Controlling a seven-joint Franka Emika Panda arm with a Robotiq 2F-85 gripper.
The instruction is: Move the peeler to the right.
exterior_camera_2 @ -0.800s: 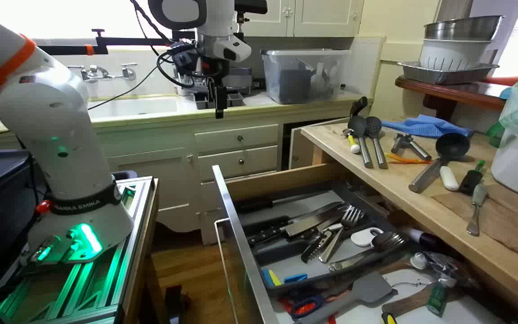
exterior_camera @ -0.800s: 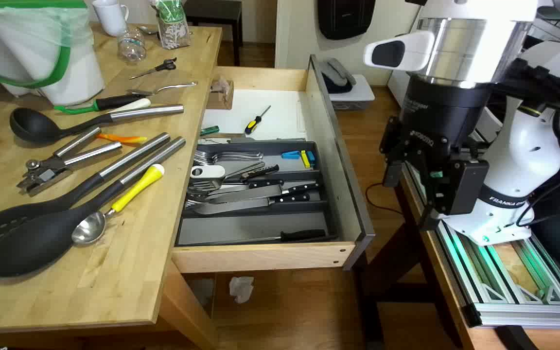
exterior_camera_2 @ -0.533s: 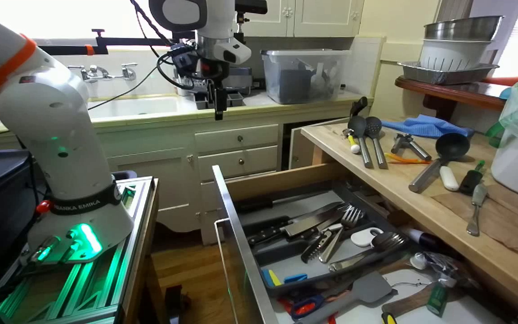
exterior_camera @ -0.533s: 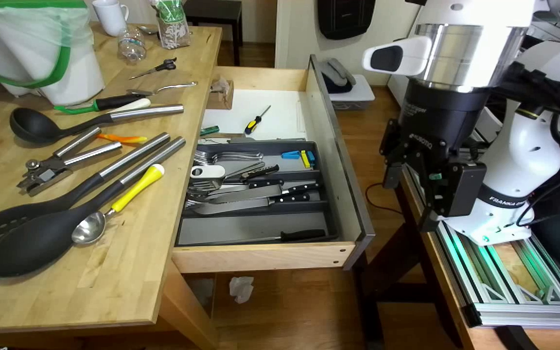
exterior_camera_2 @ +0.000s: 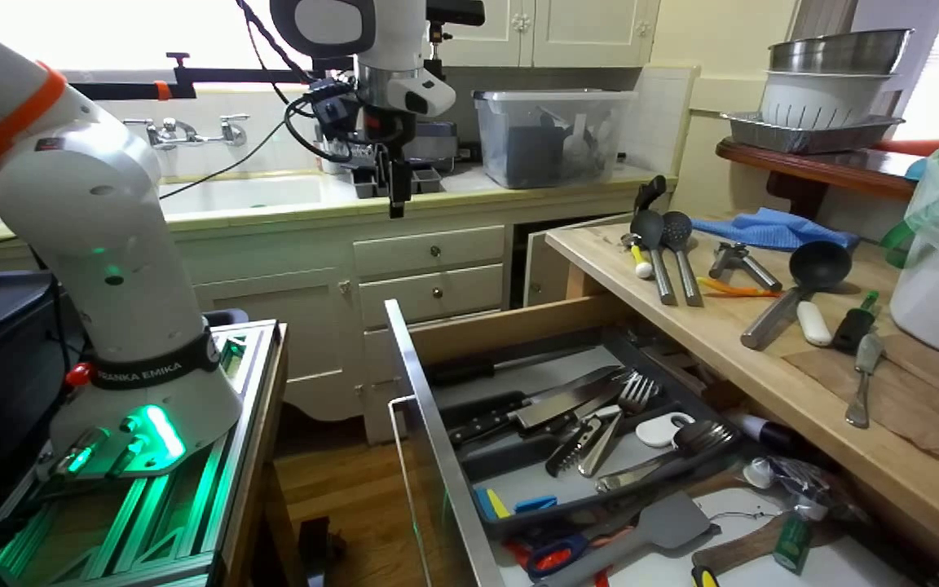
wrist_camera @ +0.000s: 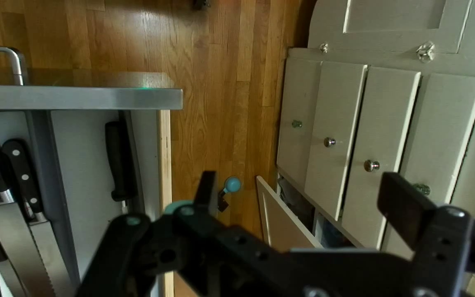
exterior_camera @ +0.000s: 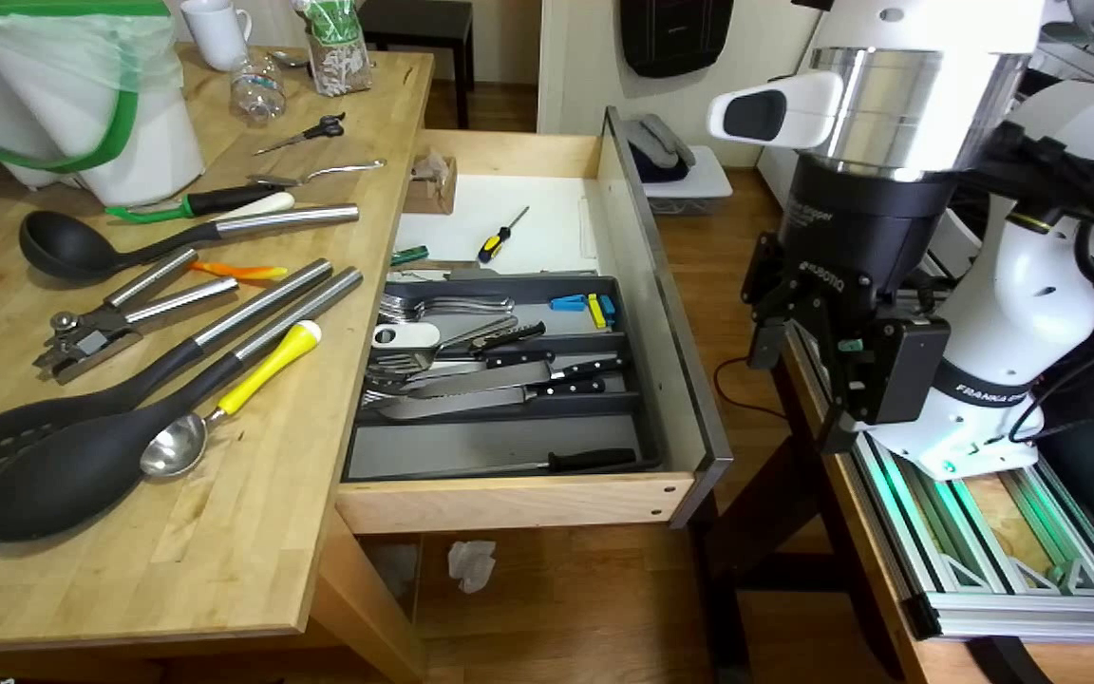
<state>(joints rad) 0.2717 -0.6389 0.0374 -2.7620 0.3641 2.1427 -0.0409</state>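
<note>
Tabletop [exterior_camera: 196, 579] of pale wood takes the left of an exterior view, a white bucket [exterior_camera: 158, 161] standing on it. Nearer, a black slotted spoon [exterior_camera: 10, 432] and a plain black spoon [exterior_camera: 63, 475] lie side by side, a yellow-handled scoop [exterior_camera: 177, 445] resting next to them. Beyond come a two-handled steel tool [exterior_camera: 96, 334], a thin orange piece [exterior_camera: 238, 272], a black ladle [exterior_camera: 72, 252] and, just past its handle, a white handle [exterior_camera: 272, 202] and a green-and-black tool [exterior_camera: 224, 199].

To the right of the tabletop a drawer [exterior_camera: 509, 503] stands open; its dark tray [exterior_camera: 556, 284] holds forks [exterior_camera_2: 639, 391], knives [exterior_camera: 480, 380], a white oval piece [exterior_camera: 405, 335] and, in the nearest compartment, a black-handled rod [exterior_camera: 590, 460].

Which of all these is the peeler I cannot tell; whether on the wood or in the tray, each lies left of the claw [wrist_camera: 299, 192] in that view, and both exterior views show them well apart from it. The claw hangs beyond the drawer front [exterior_camera: 666, 323], below the pale robot arm [exterior_camera: 927, 85], at the right. In the wrist view its two fingers [wrist_camera: 402, 206] stand wide apart, floorboards [wrist_camera: 237, 156] and cabinet fronts [wrist_camera: 382, 132] showing through the gap, while knife handles [wrist_camera: 23, 177] in the drawer sit to the left of them.
</note>
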